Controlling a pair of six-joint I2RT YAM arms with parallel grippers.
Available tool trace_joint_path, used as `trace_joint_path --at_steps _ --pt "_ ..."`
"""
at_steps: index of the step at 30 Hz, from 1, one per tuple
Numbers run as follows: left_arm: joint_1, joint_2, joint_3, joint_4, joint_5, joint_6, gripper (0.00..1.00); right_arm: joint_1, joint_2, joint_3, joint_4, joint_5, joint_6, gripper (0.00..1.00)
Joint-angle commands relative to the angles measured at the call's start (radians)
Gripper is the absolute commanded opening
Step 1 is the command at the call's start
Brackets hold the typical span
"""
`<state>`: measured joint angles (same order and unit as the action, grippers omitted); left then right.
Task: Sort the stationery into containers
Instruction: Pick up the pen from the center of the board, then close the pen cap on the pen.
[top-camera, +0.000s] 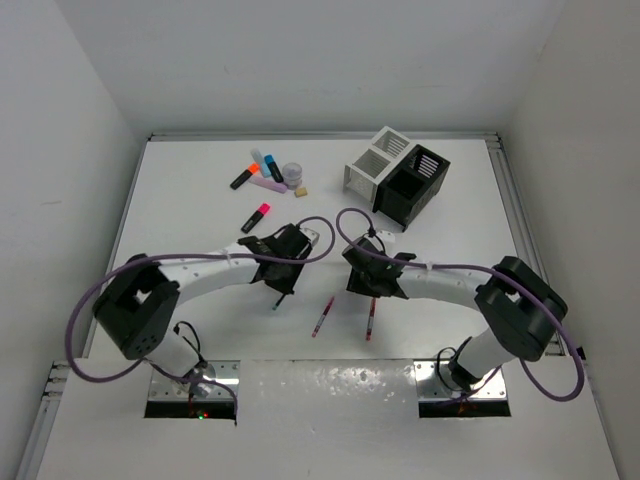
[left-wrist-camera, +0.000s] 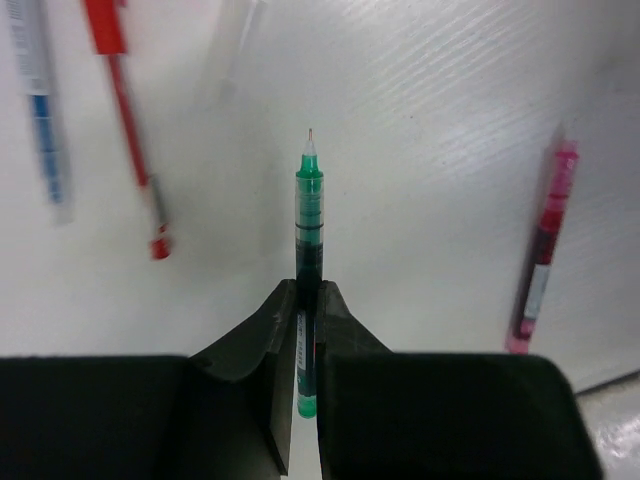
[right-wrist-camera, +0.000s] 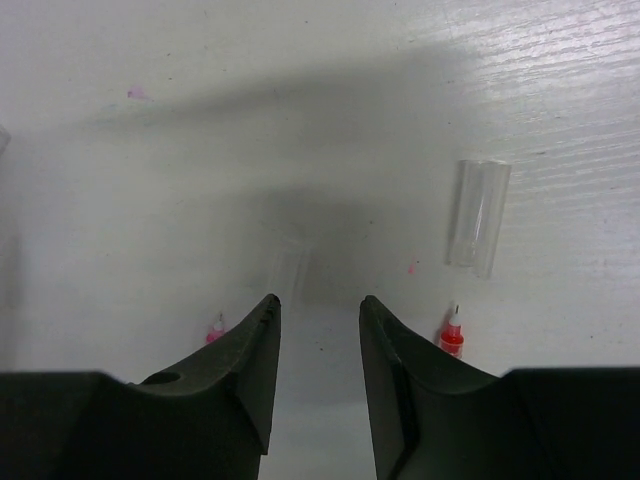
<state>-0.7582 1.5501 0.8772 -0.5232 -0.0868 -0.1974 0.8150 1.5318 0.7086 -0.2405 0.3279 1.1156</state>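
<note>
- The left gripper (left-wrist-camera: 307, 297) has its jaws pinched tight on the green pen (left-wrist-camera: 309, 200). It's grabbing near the middle, so about half of the pen pokes out ahead of the jaws. With that much overhang, the pen could pivot or slip on the lift.
- That long nose could also clip a rim of the containers (top-camera: 400, 200), which sit well away from both grippers.
- The right gripper (right-wrist-camera: 318, 312) has its jaws partly open with nothing between them. A clear cap (right-wrist-camera: 478, 215) lies ahead and off to one side, and a red pen tip (right-wrist-camera: 452, 338) sits just outside the same jaw. Closing here probably grabs air or flicks that tip.
</note>
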Motion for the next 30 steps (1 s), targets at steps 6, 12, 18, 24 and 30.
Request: trace_joint_path --at_steps 6,12,18,24,30 --pt "0.002 -0.174 0.013 -0.055 -0.024 -0.013 0.0 0.018 0.062 0.074 0.044 0.005 -0.011 0.37" --pt "0.005 -0.212 -0.024 -0.025 -0.03 -0.033 0.0 0.033 0.05 0.071 0.038 0.034 -0.001 0.37" --pt "0.016 -0.281 -0.081 0.043 -0.077 -0.034 0.0 0.033 0.114 0.083 0.017 0.056 0.021 0.38" --pt "0.054 -0.347 -0.107 0.083 -0.111 -0.013 0.0 0.039 0.182 0.101 -0.011 0.048 0.009 0.22" --pt "0.074 -0.403 -0.118 0.1 -0.099 0.012 0.0 0.047 0.137 0.109 -0.071 0.102 0.007 0.0"
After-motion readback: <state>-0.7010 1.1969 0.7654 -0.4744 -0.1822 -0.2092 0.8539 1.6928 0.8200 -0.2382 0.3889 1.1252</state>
